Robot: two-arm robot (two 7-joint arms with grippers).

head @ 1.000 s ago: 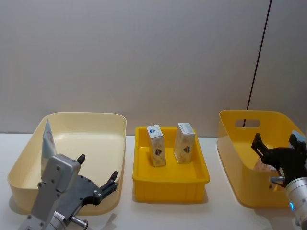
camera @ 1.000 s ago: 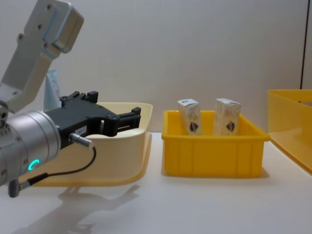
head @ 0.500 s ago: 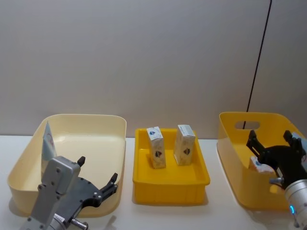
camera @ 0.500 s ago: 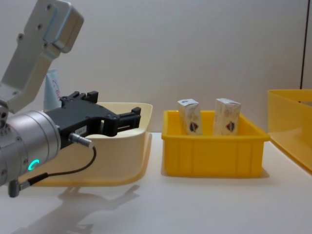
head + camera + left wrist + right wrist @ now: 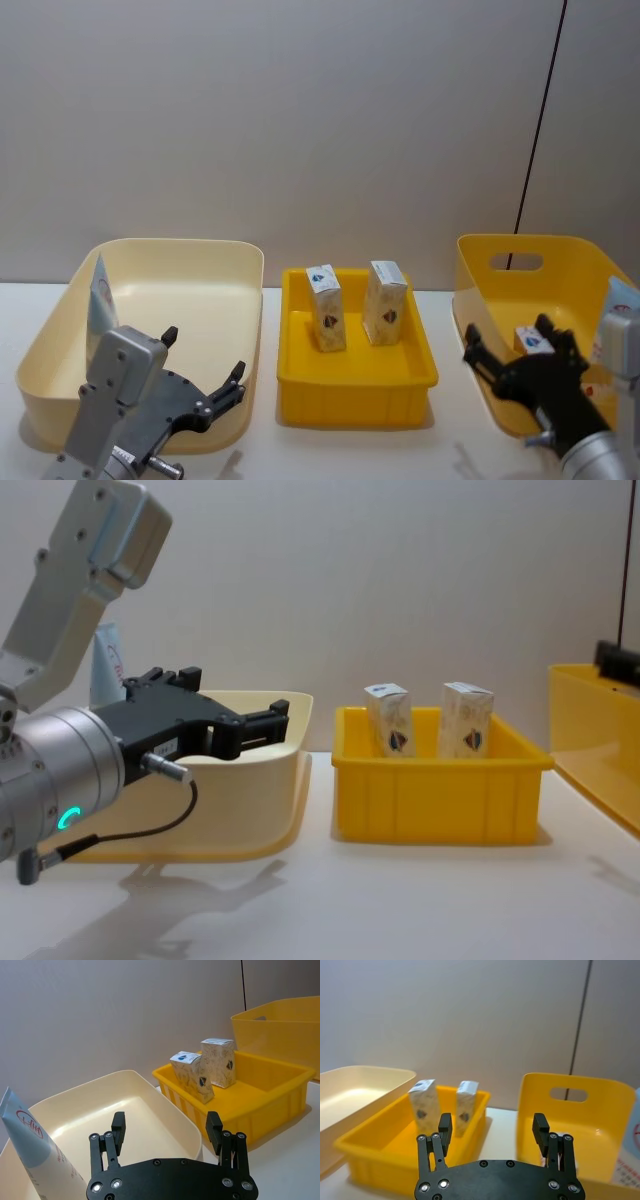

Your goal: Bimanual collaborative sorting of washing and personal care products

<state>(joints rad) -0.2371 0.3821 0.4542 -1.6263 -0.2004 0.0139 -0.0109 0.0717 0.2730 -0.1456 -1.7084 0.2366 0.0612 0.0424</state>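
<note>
While apparently between picks, leave the cream basin with its tube on the left wall, leave the loose carton in the right-edge yellow bin, and draw the spread, empty right gripper from the bin's near wall toward the middle tray and its two cartons, keeping the left gripper spread empty at the basin's near rim.

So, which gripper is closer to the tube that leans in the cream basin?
The left gripper. It hovers open over the cream basin's near rim, beside the tube. The right gripper is far across, open at the tall yellow bin.
</note>
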